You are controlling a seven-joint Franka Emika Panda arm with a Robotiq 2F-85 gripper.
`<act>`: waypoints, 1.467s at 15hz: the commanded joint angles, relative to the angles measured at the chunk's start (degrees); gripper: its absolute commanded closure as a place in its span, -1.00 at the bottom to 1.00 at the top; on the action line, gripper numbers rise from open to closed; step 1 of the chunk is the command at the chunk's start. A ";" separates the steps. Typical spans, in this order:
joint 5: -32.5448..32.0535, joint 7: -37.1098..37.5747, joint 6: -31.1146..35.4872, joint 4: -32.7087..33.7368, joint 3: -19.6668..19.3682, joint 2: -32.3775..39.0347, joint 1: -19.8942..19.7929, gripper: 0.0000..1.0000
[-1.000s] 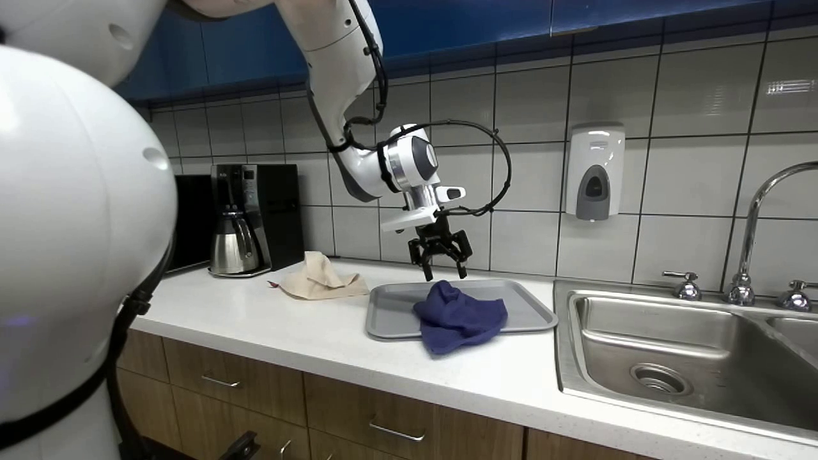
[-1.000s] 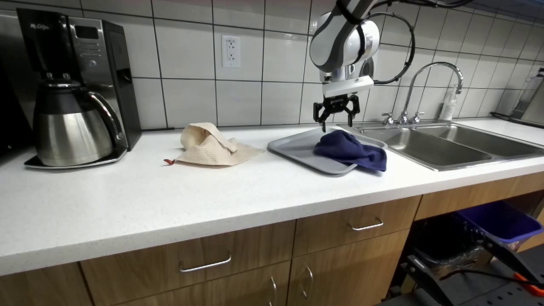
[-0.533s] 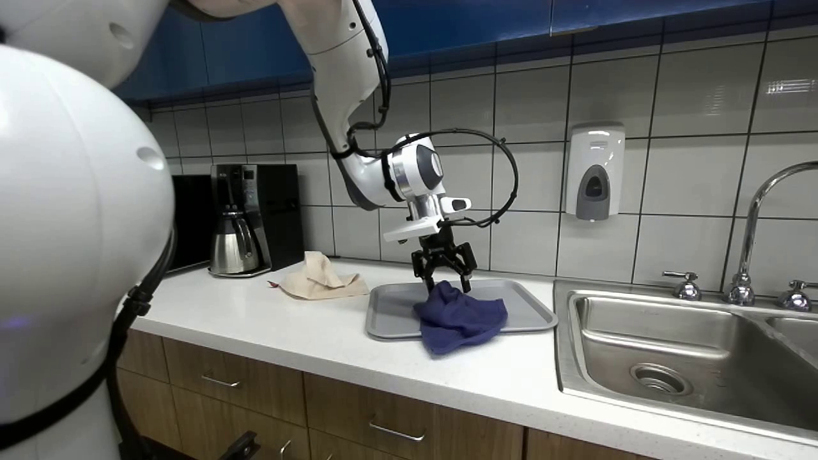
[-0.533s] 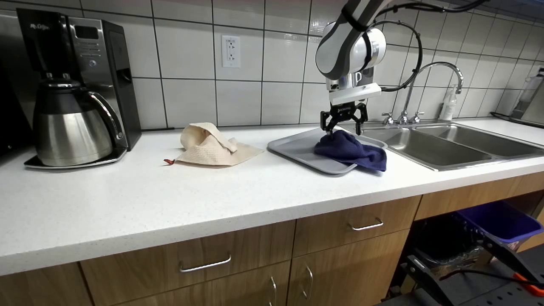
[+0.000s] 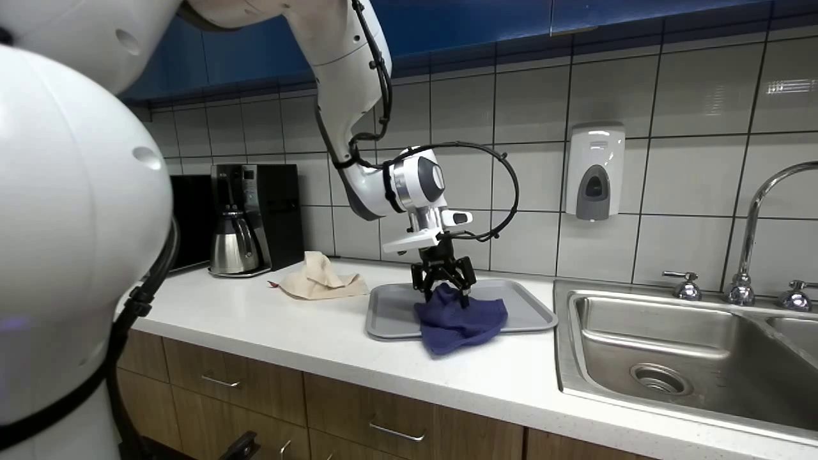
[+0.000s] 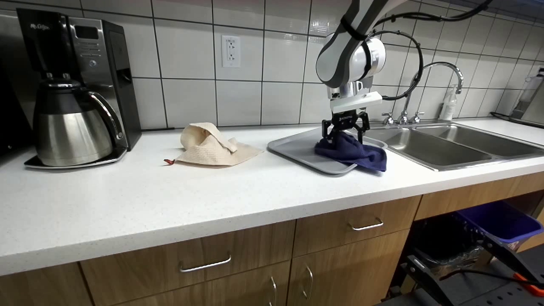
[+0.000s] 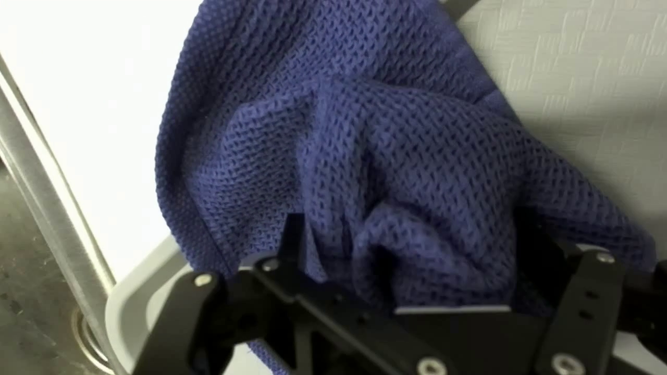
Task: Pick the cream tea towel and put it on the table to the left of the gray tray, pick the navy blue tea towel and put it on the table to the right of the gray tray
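The navy blue tea towel (image 5: pixel 463 331) lies crumpled on the gray tray (image 5: pixel 391 317) and hangs over its front edge onto the white counter (image 5: pixel 287 329). My gripper (image 5: pixel 447 298) points down with its fingertips low around the towel's raised part. In the wrist view the fingers (image 7: pixel 411 217) stand wide apart, with folds of the navy towel (image 7: pixel 354 130) between them. The fingertips are partly sunk in the cloth. The cream tea towel (image 6: pixel 212 148) lies crumpled on the counter left of the tray (image 6: pixel 293 148) in both exterior views; it is out of the wrist view.
A coffee maker with a steel carafe (image 6: pixel 74 131) stands at the left. The steel sink (image 5: pixel 645 345) with its faucet (image 5: pixel 754 230) lies right of the tray. A tiled wall with a soap dispenser (image 5: pixel 594 172) rises behind. Blue cabinets (image 5: pixel 460 25) hang above.
My gripper has come down from above the tray, shifting slightly right, until its fingers stand around the navy towel's raised part. The fingers stay apart. The cream towel and tray have not moved.
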 commanded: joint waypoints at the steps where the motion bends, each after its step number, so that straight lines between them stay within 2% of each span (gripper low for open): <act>1: 1.78 -0.84 -1.99 2.54 1.63 1.40 -2.30 -0.47; 10: 3.35 -1.51 -1.24 1.89 3.16 0.02 -2.33 0.94; 12: 3.29 -1.08 -1.01 0.94 3.45 -0.90 -1.88 1.00; 13: 3.29 -0.89 -1.07 0.58 3.63 -1.29 -1.76 0.93; 22: 2.53 3.21 -0.58 -5.21 3.09 -6.50 -0.49 0.93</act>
